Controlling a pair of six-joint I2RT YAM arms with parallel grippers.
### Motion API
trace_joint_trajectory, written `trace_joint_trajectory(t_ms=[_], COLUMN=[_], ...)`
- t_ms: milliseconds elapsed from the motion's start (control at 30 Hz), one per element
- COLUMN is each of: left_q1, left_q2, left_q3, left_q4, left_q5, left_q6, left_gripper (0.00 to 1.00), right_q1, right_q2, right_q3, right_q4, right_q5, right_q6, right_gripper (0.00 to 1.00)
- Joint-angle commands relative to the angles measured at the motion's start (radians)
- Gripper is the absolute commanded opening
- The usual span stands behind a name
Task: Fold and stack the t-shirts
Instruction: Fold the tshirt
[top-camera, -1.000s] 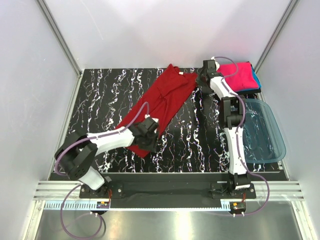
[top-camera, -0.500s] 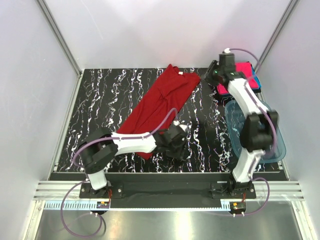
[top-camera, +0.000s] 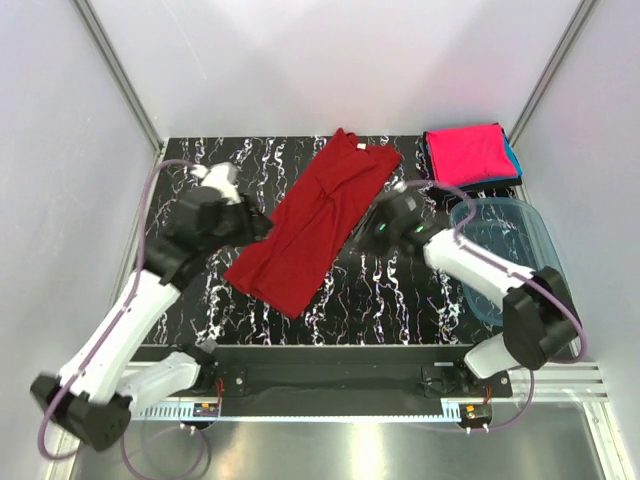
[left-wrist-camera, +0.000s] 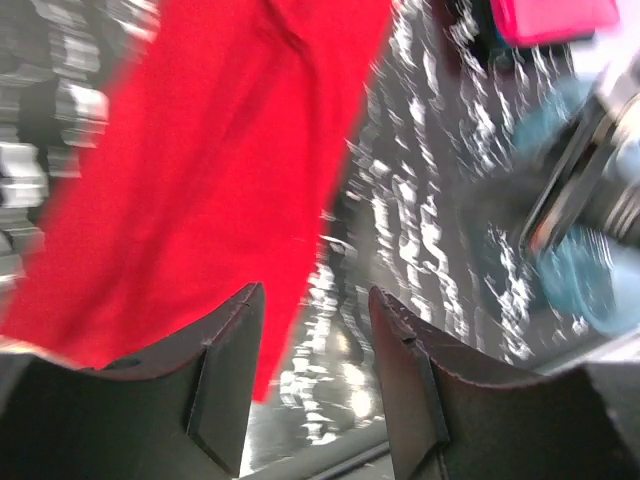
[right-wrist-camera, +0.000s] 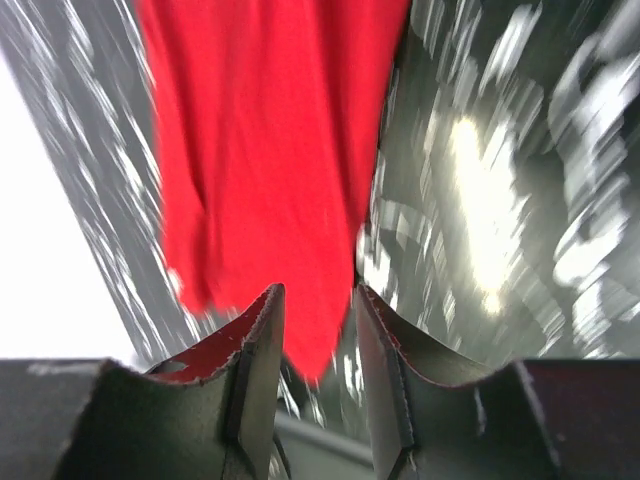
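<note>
Left end effector (top-camera: 256, 226): hovering part-open, gripping nothing, just beside the red tee (top-camera: 318, 215).
Right end effector (top-camera: 385, 228): hovering part-open, empty, by the tee's opposite edge.
Red tee: lying diagonally on the tabletop (top-camera: 420, 295).
Pink tee (top-camera: 465, 152): sitting folded in the far right corner.

The red tee (top-camera: 315, 225) lies flat, folded lengthwise into a long strip running diagonally across the table's (top-camera: 200, 180) middle, its white neck label (top-camera: 352, 145) toward the far edge. In the far right corner, a folded pink tee (top-camera: 468, 152) sits stacked on a teal tee (top-camera: 511, 155).
</note>
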Motion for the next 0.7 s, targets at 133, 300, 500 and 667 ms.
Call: trace_joint_trajectory(t_ms=[133, 300, 500, 667], left_q1=[0.246, 0.349, 0.353, 0.353], left_q2=[-0.027, -0.001, -0.030, -0.024], left_q3=[-0.046, -0.069, -0.132, -0.173], left_q4=[-0.151, -0.126, -0.060, -0.041], left_q5=[0.142, 0.228, 0.291, 0.307], left_q6=[0.186, 0.225, 0.218, 0.220], left_gripper=[0.51, 0.51, 0.55, 0.55], right_q1=[0.303, 0.432, 0.521, 0.566], right_q2=[0.055, 0.215, 0.276, 0.348], right_q3=[-0.099, -0.066, -0.044, -0.027], right_q4=[0.168, 0.177, 0.178, 0.184], right_q5=[0.131, 0.096, 0.142, 0.130], right_q6=[0.259, 0.289, 0.352, 0.409], right_gripper=[0.42, 0.43, 0.43, 0.45])
